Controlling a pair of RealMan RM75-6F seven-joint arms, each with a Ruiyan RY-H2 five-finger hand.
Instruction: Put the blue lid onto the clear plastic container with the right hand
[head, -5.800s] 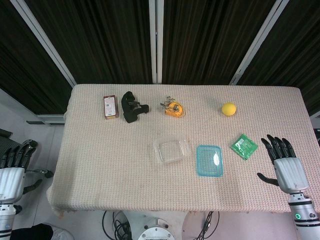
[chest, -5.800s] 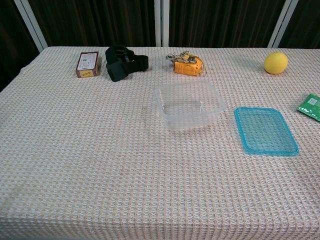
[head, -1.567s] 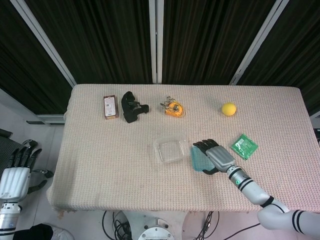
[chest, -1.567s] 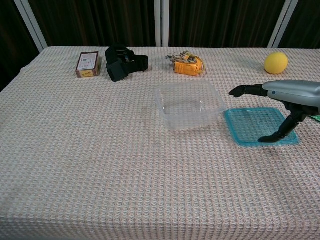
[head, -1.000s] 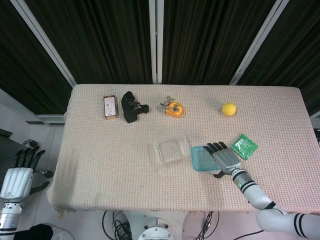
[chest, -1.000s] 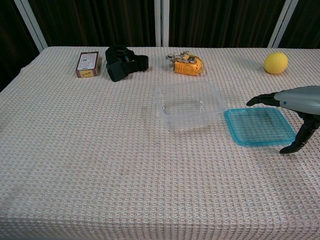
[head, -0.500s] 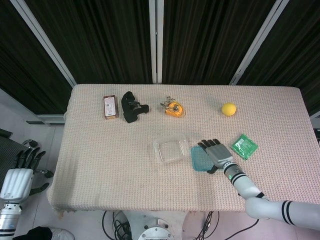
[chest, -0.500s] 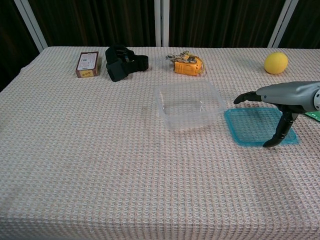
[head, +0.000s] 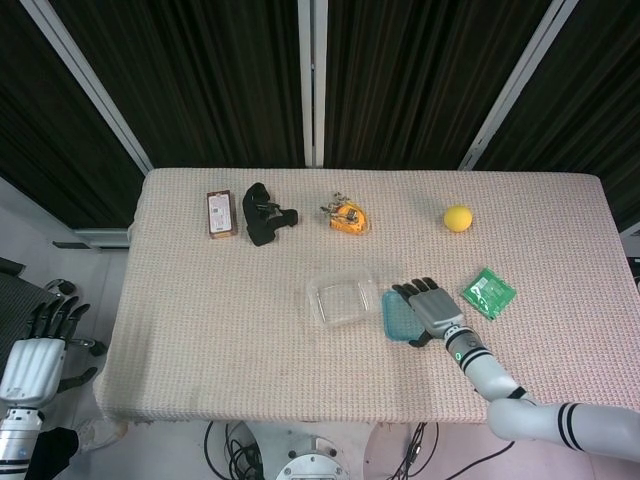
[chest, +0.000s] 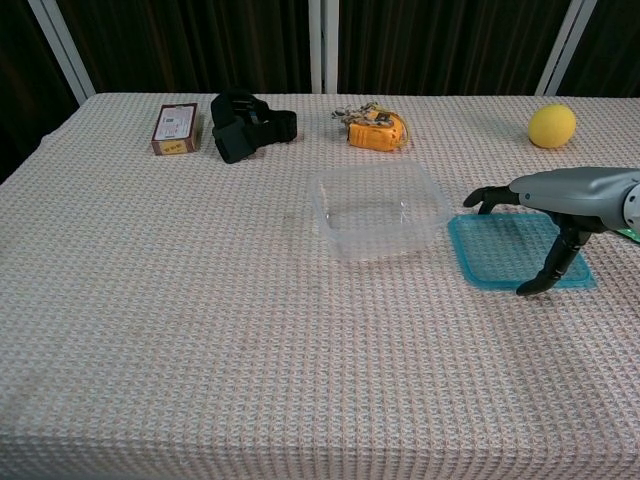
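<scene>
Flanking blue lid (chest: 505, 250): clear plastic container (chest: 379, 209) left, green packet (head: 488, 293) right

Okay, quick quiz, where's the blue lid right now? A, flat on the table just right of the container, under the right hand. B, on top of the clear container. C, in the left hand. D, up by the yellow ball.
A: the blue lid lies flat on the cloth beside the clear container, with the right hand spread over it.

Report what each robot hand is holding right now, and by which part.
Nothing is held. The right robot hand arches over the blue lid, which lies flat on the table; the left robot hand hangs empty beside the table.
</scene>
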